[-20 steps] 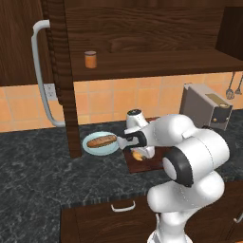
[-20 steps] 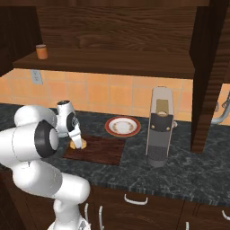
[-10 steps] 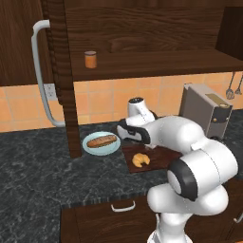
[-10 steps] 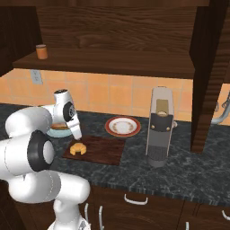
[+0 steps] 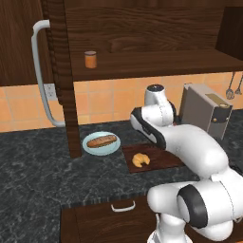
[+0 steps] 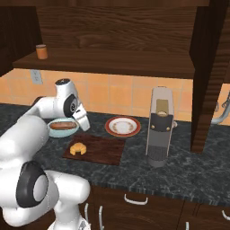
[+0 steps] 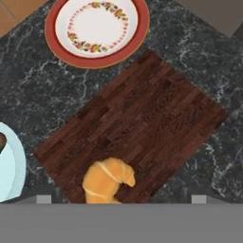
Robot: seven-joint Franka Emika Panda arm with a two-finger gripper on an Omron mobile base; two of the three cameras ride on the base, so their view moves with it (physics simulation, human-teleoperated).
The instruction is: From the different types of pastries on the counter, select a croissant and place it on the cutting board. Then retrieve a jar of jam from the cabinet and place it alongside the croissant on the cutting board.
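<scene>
Croissant lies free on the cutting board beneath the released jaws; swinging up carelessly could topple the jar of jam.

The white arm bends forward, its gripper pointing down, jaws apparently spread, empty.

The croissant is golden yellow. The cutting board is dark reddish brown with wood lines. The table is dark grey stone with pale marble veins. One plate is white with a red rim and tiny flowers. The other plate is pale blue, and the loaf is brown. The jar of jam is orange.
</scene>
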